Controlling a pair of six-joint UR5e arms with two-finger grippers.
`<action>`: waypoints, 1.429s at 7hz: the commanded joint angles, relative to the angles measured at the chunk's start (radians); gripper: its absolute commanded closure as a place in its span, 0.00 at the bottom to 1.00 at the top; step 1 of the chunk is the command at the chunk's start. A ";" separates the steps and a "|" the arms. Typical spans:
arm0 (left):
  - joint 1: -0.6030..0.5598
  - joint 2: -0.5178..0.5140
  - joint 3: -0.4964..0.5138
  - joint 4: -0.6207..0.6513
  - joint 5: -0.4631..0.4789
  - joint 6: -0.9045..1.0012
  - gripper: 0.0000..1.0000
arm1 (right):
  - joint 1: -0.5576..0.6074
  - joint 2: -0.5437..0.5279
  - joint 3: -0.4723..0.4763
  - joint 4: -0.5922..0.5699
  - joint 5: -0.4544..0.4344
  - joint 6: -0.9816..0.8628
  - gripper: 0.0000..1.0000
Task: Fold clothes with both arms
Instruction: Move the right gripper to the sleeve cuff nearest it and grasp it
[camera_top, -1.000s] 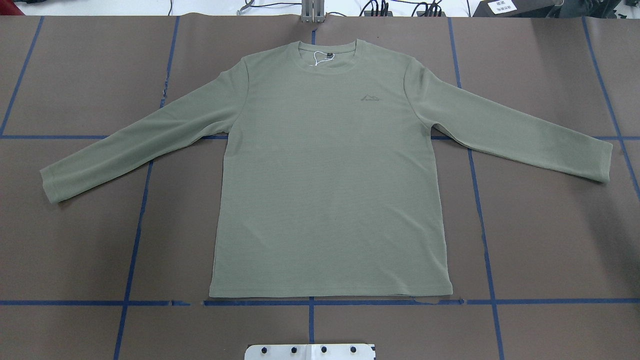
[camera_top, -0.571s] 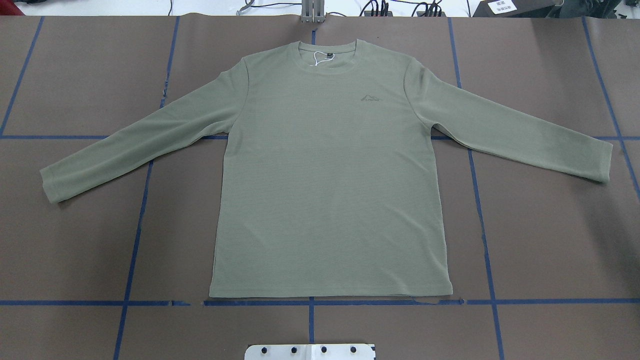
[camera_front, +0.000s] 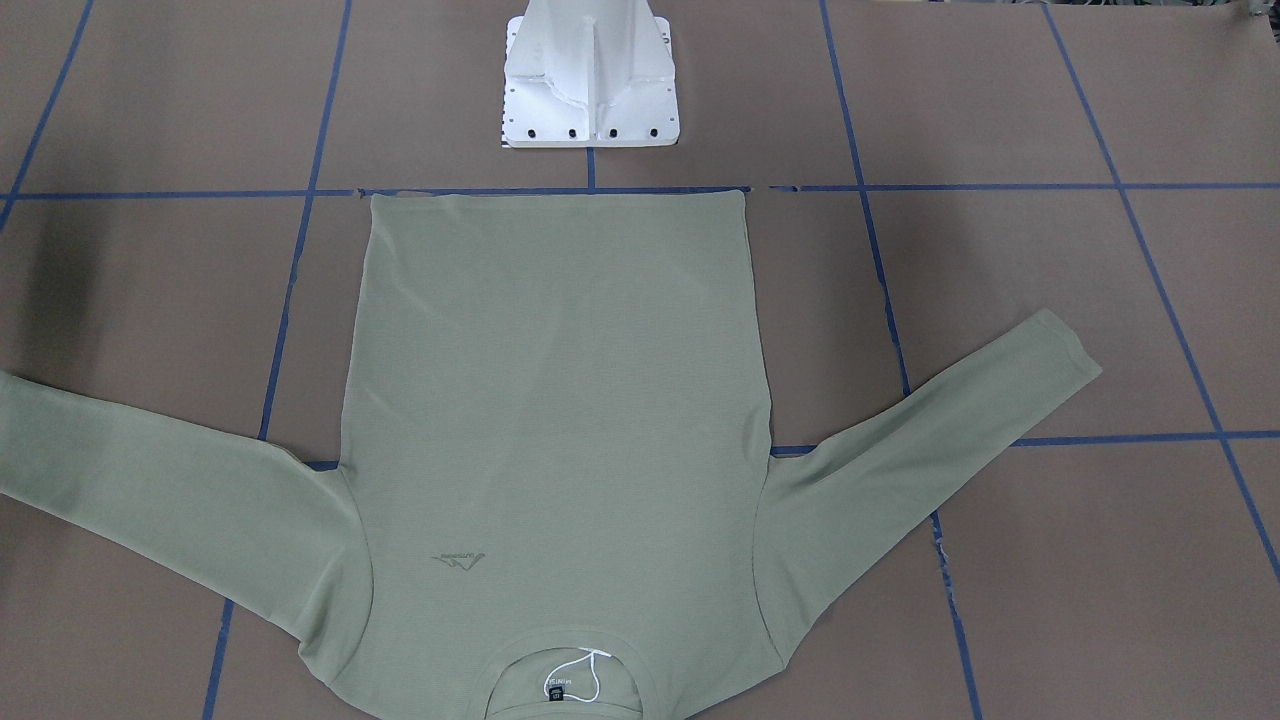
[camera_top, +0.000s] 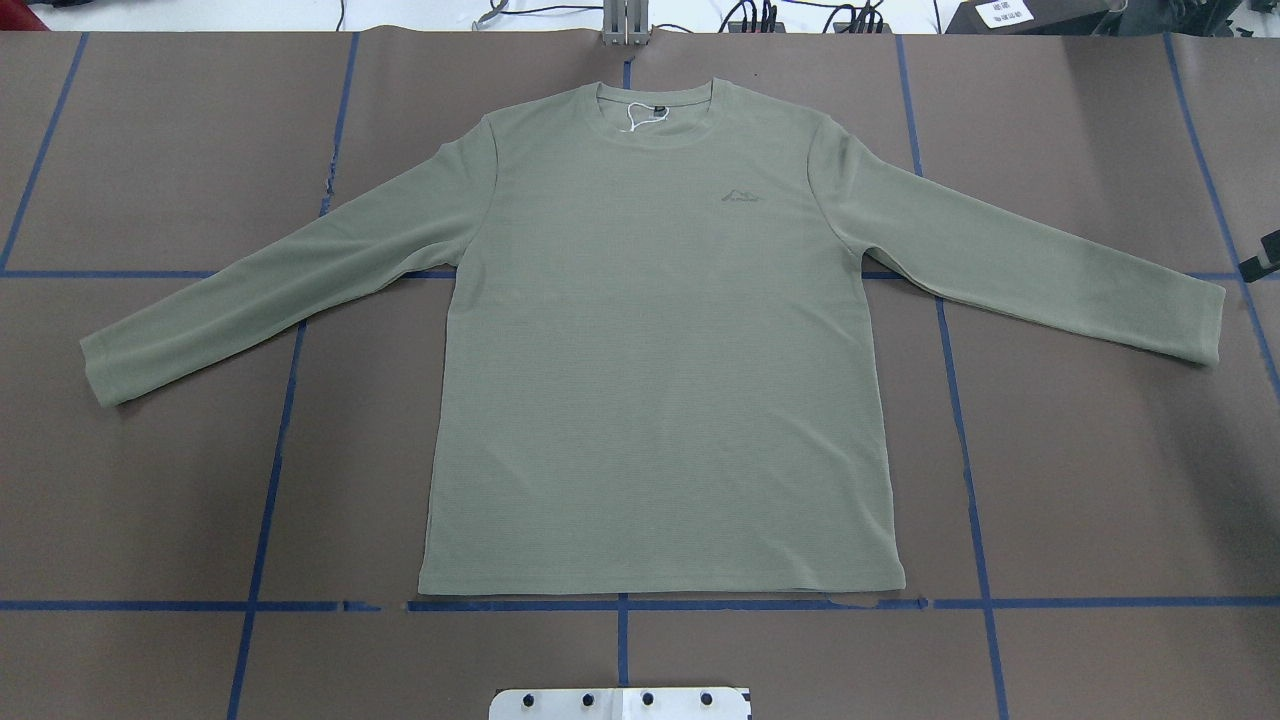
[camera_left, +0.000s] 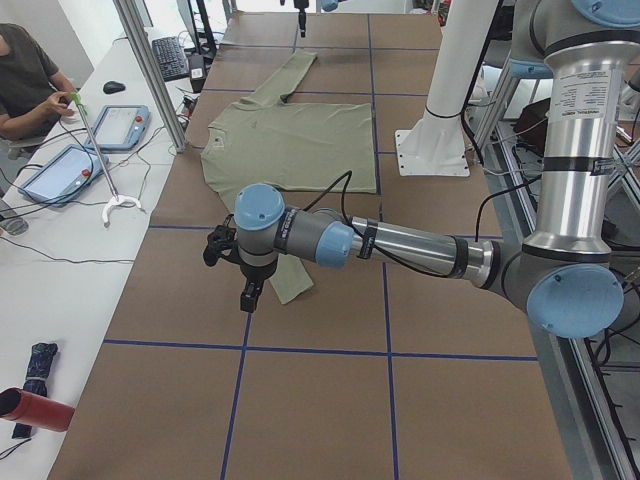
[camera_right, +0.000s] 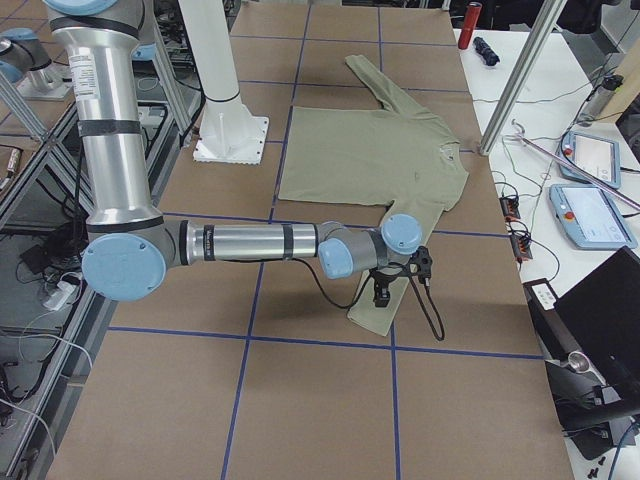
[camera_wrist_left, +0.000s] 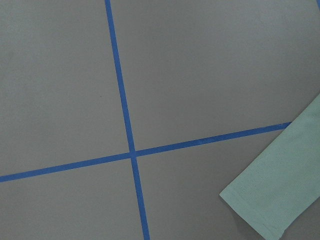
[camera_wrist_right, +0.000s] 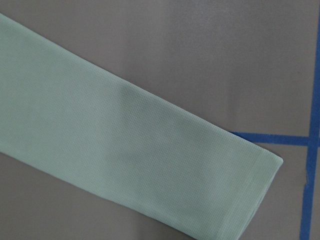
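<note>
Folding has not begun: the shirt (camera_top: 650, 380) lies flat mid-counter, sleeves (camera_top: 270, 290) reaching toward both side edges. The left gripper (camera_left: 250, 297) and right gripper (camera_right: 380, 295) hang near the cuffs (camera_wrist_right: 250, 195); their opening cannot be told.

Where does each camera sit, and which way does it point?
Front-facing: across the table, facing the robot, steeply down on the shirt; only the pedestal shows.
Overhead: behind the robot, looking forward and down; pedestal's edge shows.
Exterior left: table's end; left arm near, left hand beside a cuff.
Exterior right: opposite end; right arm near, right hand over a sleeve.
Left wrist: down on tape, cuff; no body.
Right wrist: down on sleeve; no body.
All share the shirt.
</note>
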 joint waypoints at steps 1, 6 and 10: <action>0.000 -0.004 -0.005 -0.003 -0.006 -0.001 0.00 | -0.005 0.115 -0.182 0.006 -0.005 0.016 0.01; 0.000 -0.006 -0.013 -0.009 -0.007 -0.001 0.00 | -0.005 0.110 -0.273 0.052 -0.078 0.016 0.15; 0.000 -0.006 -0.018 -0.009 -0.008 -0.001 0.00 | -0.015 0.106 -0.349 0.201 -0.103 0.153 0.19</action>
